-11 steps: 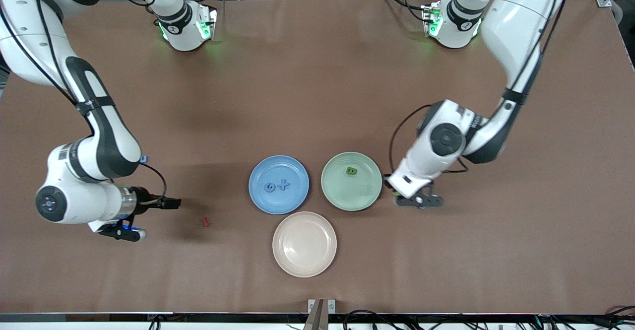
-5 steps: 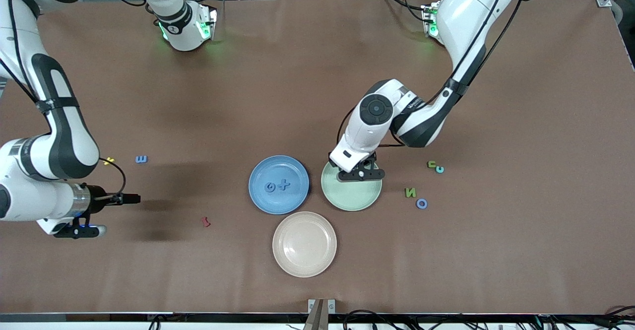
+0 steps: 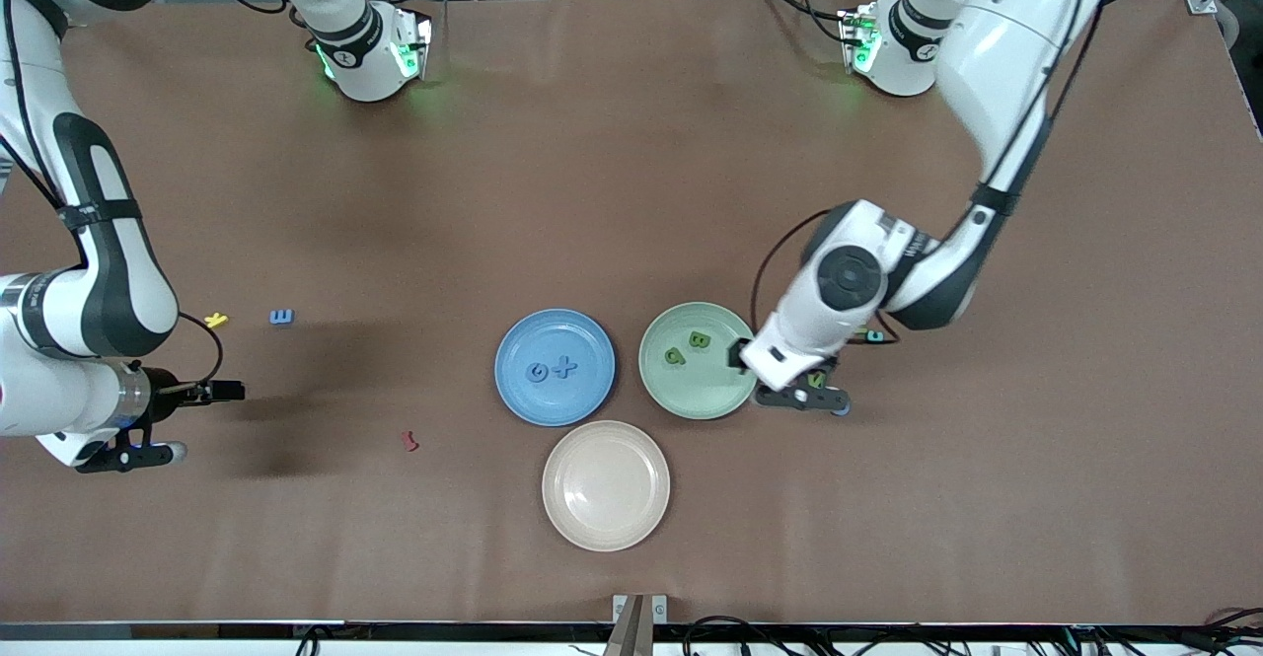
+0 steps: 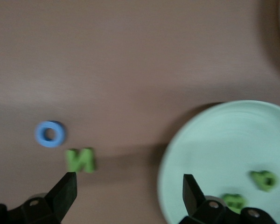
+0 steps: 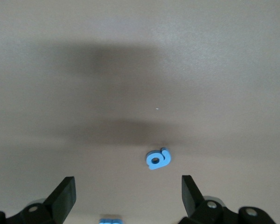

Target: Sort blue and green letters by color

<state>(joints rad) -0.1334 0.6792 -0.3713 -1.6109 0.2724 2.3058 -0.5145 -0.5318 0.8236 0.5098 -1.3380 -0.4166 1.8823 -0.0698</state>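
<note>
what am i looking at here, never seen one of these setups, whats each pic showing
Two white robot arms stand at a brown table, each ending in a two-fingered pincer. The wide picture looks down from a high camera facing them. The other two come from small cameras on the arms' wrists.

On the table lie a blue plate with two blue letters, a green plate with two green letters, and a cream plate.

The left pincer is open and holds nothing, over a green N and blue O beside the green plate. The right pincer is open too, empty, over bare table near a small blue letter. A blue E, a yellow letter and a red letter lie loose.
</note>
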